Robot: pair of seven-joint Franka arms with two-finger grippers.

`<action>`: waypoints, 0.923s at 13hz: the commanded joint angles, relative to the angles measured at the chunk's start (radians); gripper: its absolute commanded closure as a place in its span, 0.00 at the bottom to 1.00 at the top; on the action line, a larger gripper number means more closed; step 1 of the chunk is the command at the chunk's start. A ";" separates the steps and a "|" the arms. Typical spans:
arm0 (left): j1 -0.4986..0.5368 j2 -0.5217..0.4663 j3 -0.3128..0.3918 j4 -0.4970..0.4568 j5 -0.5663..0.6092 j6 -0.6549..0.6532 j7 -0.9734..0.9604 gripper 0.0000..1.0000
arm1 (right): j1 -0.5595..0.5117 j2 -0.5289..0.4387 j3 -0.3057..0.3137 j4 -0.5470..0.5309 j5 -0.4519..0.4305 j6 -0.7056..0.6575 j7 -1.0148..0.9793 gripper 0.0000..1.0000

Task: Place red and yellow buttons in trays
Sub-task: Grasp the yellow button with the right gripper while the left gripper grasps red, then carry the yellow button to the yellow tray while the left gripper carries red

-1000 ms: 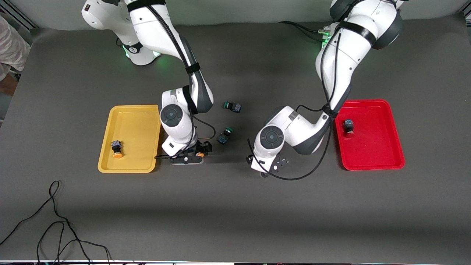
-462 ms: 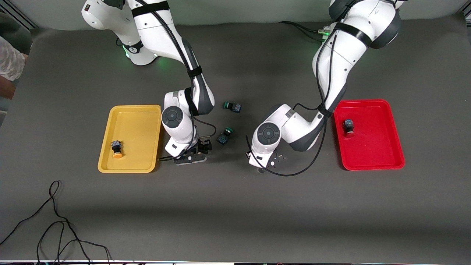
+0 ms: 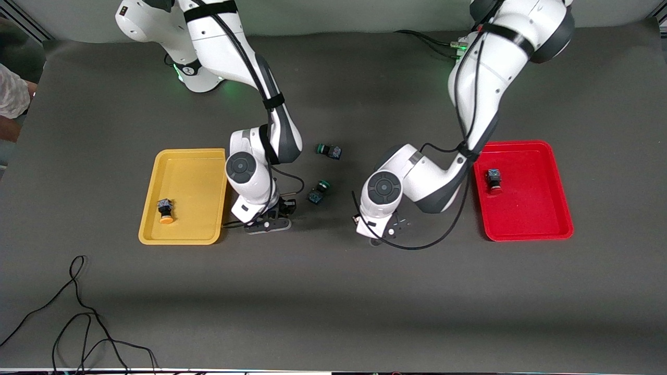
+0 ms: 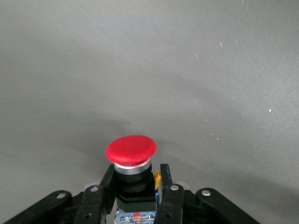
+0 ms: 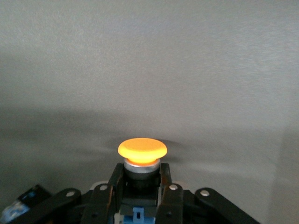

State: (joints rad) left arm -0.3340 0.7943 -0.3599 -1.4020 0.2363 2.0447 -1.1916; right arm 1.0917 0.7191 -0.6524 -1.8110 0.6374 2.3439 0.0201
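My left gripper is shut on the dark body of a red button, whose cap points away from the wrist. In the front view this gripper sits low at the table's middle, between the two trays. My right gripper is shut on a yellow button. It is low beside the yellow tray, and the hand hides its button there. Another yellow button lies in the yellow tray. Another red button lies in the red tray.
Two green-capped buttons lie on the table between the arms, close to my right gripper. A loose black cable lies near the front corner at the right arm's end. A person's arm shows at that end's edge.
Both grippers have shut on their buttons: the left on the red one, the right on the yellow one. The right hand stayed beside the yellow tray.
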 commanded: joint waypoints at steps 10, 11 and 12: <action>0.501 -0.662 0.004 -0.508 -0.078 -0.272 0.887 1.00 | -0.001 -0.227 -0.344 0.009 -0.183 -0.434 -0.088 0.87; 0.562 -0.667 0.004 -0.529 -0.075 -0.255 0.965 1.00 | -0.003 -0.230 -0.399 -0.017 -0.183 -0.434 -0.162 0.87; 0.611 -0.661 0.004 -0.551 -0.074 -0.223 1.034 1.00 | -0.003 -0.230 -0.439 -0.054 -0.183 -0.423 -0.227 0.87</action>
State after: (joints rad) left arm 0.1926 0.1775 -0.3496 -1.8594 0.1759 1.7537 -0.2892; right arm 1.0823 0.5235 -1.0204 -1.7913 0.4696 1.9174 -0.0921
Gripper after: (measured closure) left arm 0.590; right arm 0.661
